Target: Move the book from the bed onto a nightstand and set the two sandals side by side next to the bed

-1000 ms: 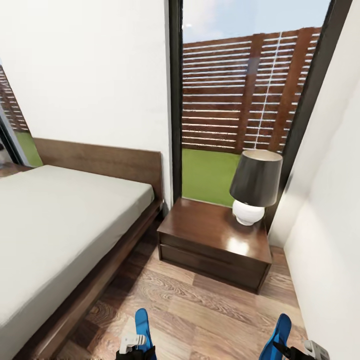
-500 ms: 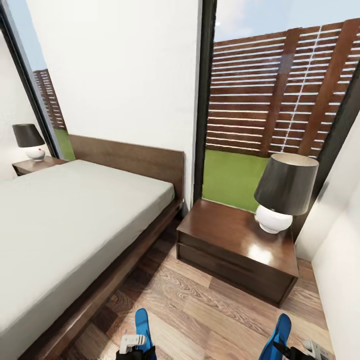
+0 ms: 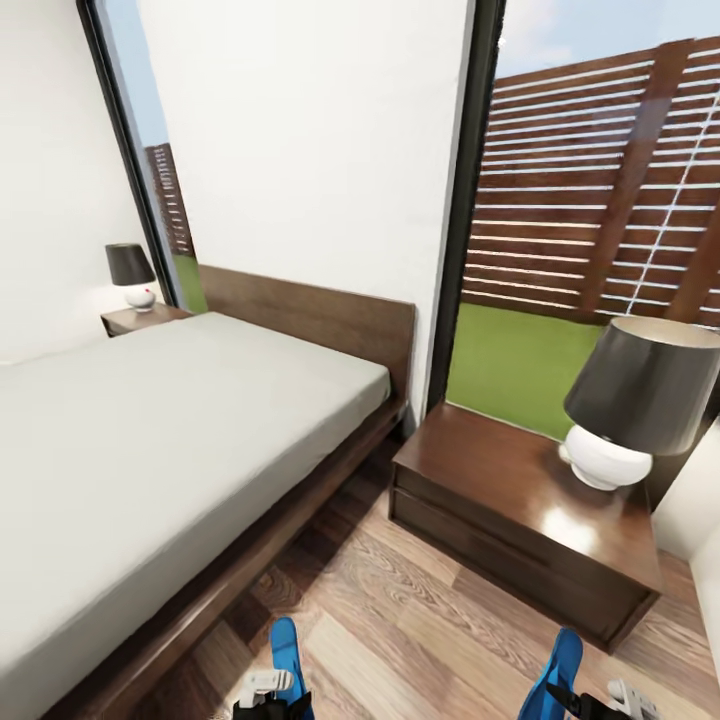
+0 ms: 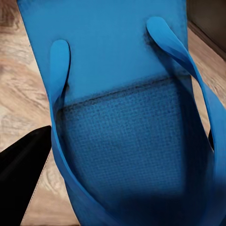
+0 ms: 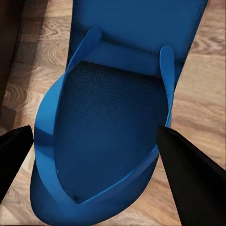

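Left wrist view: the left gripper (image 4: 117, 188) is clamped on a bright blue flat flip-flop sandal (image 4: 122, 103), held above the grey-brown wood-plank floor (image 4: 19, 94). The right gripper (image 5: 94, 155) likewise has its dark fingers (image 5: 188, 174) closed against the second blue sandal (image 5: 113, 127).

Both sandals hang in the aisle between the low grey-mattressed bed (image 3: 150, 430) and the dark brown glossy two-drawer nightstand (image 3: 510, 510). That aisle is narrow: a wide swing could knock the white-based, dark-shaded lamp (image 3: 630, 410) or scrape the bed frame, and uneven release could leave the pair askew. A second nightstand (image 3: 135, 320) stands beyond the bed; I can't make out the book.
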### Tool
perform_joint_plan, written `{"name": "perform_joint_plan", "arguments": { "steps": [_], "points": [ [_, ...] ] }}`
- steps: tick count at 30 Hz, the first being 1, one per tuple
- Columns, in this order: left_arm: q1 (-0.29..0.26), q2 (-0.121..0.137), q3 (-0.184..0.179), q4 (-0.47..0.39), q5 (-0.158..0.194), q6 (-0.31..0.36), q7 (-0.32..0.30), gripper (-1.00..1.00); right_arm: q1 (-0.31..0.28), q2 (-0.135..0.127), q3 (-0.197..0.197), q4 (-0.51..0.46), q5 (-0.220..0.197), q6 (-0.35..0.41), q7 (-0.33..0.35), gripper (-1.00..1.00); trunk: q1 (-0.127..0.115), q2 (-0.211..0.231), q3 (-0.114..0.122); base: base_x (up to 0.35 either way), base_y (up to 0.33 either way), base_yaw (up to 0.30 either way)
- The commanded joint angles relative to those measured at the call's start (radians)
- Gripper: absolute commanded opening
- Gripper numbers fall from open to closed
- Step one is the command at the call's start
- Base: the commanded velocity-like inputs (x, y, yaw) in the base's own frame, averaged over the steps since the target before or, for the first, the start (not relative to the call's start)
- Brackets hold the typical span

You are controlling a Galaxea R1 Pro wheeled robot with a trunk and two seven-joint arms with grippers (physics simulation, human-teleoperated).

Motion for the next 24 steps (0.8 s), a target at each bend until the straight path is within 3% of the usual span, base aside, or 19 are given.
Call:
{"name": "perform_joint_plan", "arguments": {
  "steps": [1, 3, 24],
  "points": [
    [0.0, -0.004, -0.008, 0.0, 0.009, -0.003, -0.002, -1.0, -0.001, 0.0, 0.0, 0.004, -0.01, 0.002, 0.005, -1.0, 0.0, 0.0, -0.001, 0.0, 0.0, 0.291],
    [0.001, -0.013, -0.008, 0.002, 0.008, -0.004, -0.002, -1.0, -0.001, 0.0, 0.0, 0.004, -0.01, 0.002, 0.005, -1.0, 0.0, 0.0, -0.001, 0.0, 0.0, 0.291],
    [0.008, -0.015, -0.01, 0.004, 0.009, -0.006, -0.003, -1.0, -0.001, -0.001, 0.0, 0.002, -0.01, 0.002, 0.005, -1.0, 0.0, 0.0, -0.001, 0.0, 0.0, 0.291]
  ]
}}
